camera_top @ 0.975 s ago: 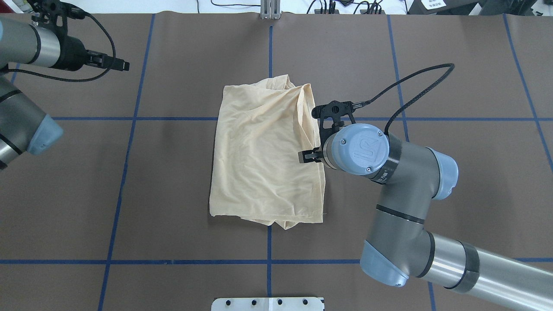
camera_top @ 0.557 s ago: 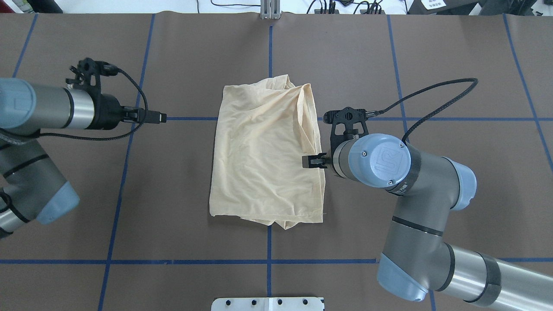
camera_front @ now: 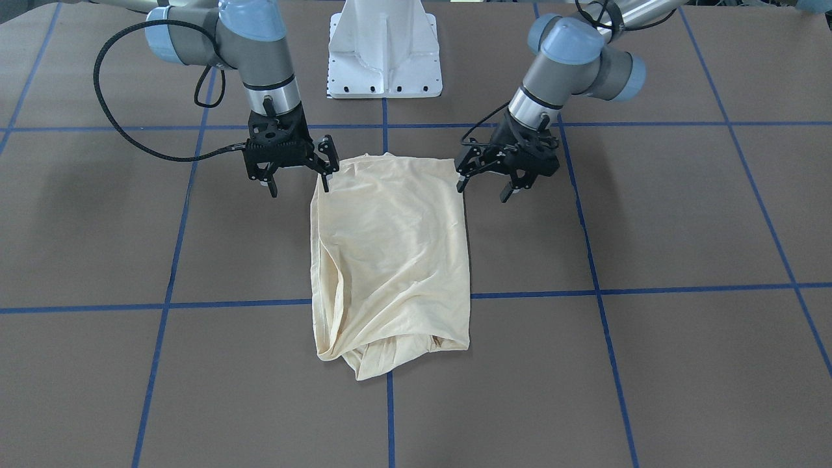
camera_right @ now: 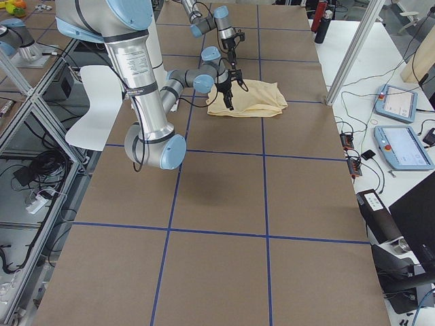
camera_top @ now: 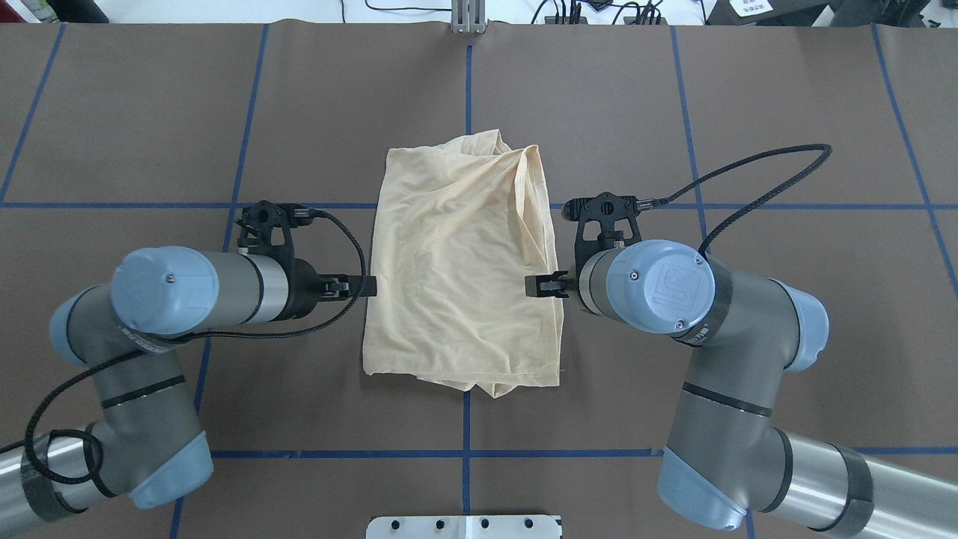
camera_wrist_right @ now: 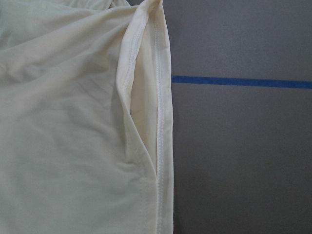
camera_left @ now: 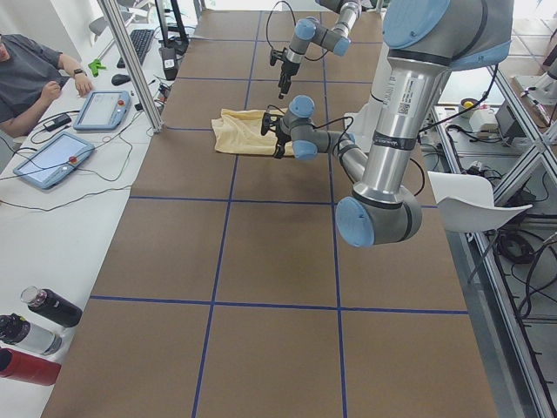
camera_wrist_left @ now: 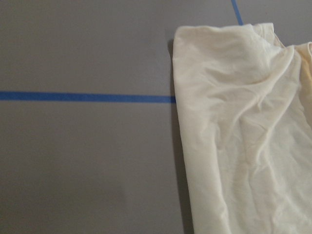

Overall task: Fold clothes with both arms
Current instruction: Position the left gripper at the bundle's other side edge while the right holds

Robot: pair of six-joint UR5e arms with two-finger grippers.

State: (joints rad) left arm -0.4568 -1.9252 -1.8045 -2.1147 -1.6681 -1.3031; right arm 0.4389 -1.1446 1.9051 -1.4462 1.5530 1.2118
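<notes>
The pale cream-yellow shirt (camera_top: pixel 456 262) lies folded into a rough rectangle in the middle of the table, also seen in the front view (camera_front: pixel 393 253). Its print and neck label are hidden. My left gripper (camera_top: pixel 365 285) is open at the shirt's left edge, low over the table (camera_front: pixel 482 188). My right gripper (camera_top: pixel 534 285) is open at the shirt's right edge (camera_front: pixel 299 187), hovering above the cloth. The left wrist view shows the shirt's edge (camera_wrist_left: pixel 243 136). The right wrist view shows its seamed hem (camera_wrist_right: pixel 158 122). Neither wrist view shows fingers.
The brown table cover (camera_top: pixel 673 112) carries blue tape grid lines. The white pedestal base (camera_front: pixel 385 52) stands at the robot's side. An operator (camera_left: pixel 35 74), tablets and bottles (camera_left: pixel 35 326) sit on the side bench past the table's far edge.
My left arm swung in from the far left corner to the shirt's left edge. My right gripper shifted slightly toward the robot along the right edge. The shirt has not moved.
</notes>
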